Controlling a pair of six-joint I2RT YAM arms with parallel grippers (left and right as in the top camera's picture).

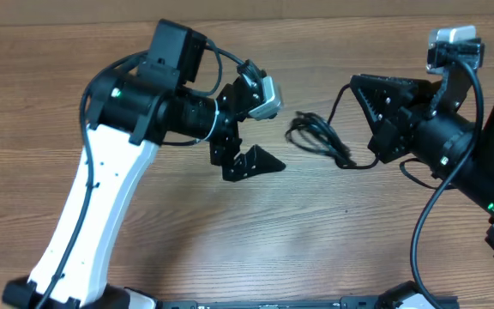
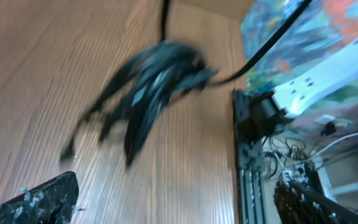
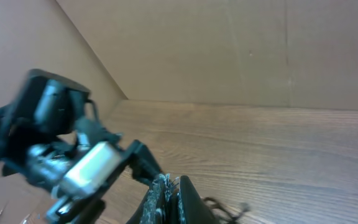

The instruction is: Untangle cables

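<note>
1. The thin black cables (image 1: 320, 137) are bunched in one loose tangle hanging in the air above the brown wood-grain worktop (image 1: 230, 245). They hang a bit right of centre, closer to the far edge than the near one.
2. The left gripper (image 1: 264, 133) is spread wide with nothing in it. It hovers just left of the tangle without touching it. In the left wrist view its fingers (image 2: 42, 199) sit at the bottom corners, and the cables (image 2: 154, 81) show up as a smeared dark clump ahead of them (really blurry, can't pick out plugs).
3. The right gripper (image 1: 363, 86) is closed down tight, just right of the tangle. One cord runs from the bundle up to its tip, where it's pinched.
4. The right wrist view shows the closed gripper (image 3: 166, 196) at the bottom, with a scrap of cable (image 3: 225, 211) just beside it.
</note>
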